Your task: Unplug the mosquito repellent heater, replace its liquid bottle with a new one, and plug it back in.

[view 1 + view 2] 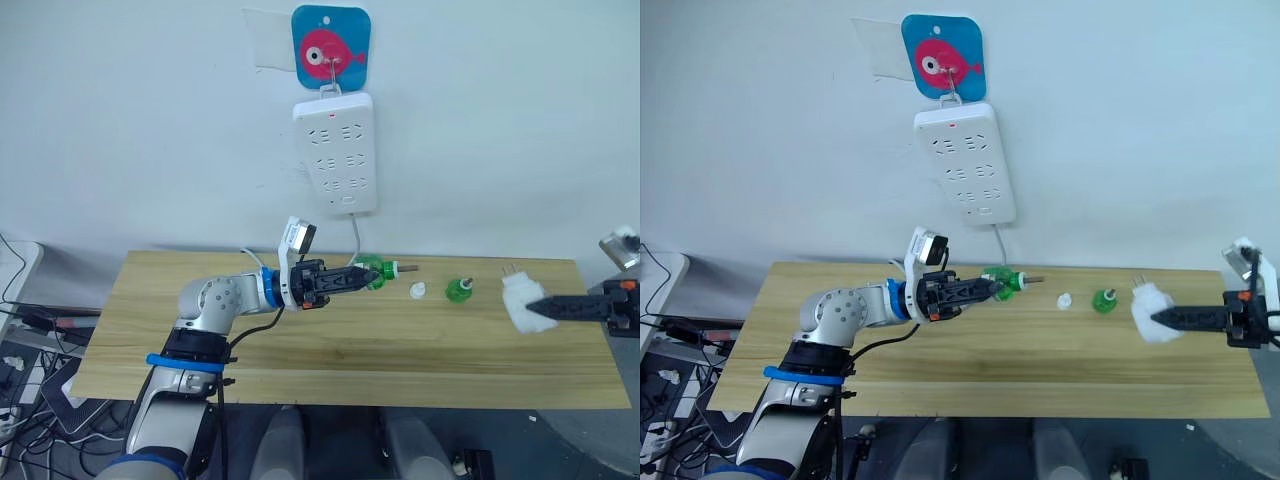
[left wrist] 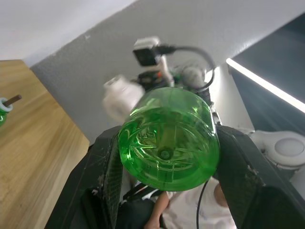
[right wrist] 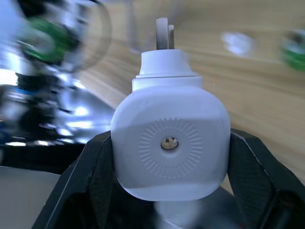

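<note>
Left gripper (image 1: 372, 276) jaws clamp the green bottle (image 1: 372, 274), right gripper (image 1: 535, 306) jaws grip the heater (image 1: 523, 301); line up wick and socket, probably empty, before screwing.

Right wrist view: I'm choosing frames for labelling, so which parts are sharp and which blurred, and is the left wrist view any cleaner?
Right wrist view: the mosquito repellent heater is sharp, the table behind it smeared. Left wrist view: the green bottle is crisp, the background slightly soft.
</note>
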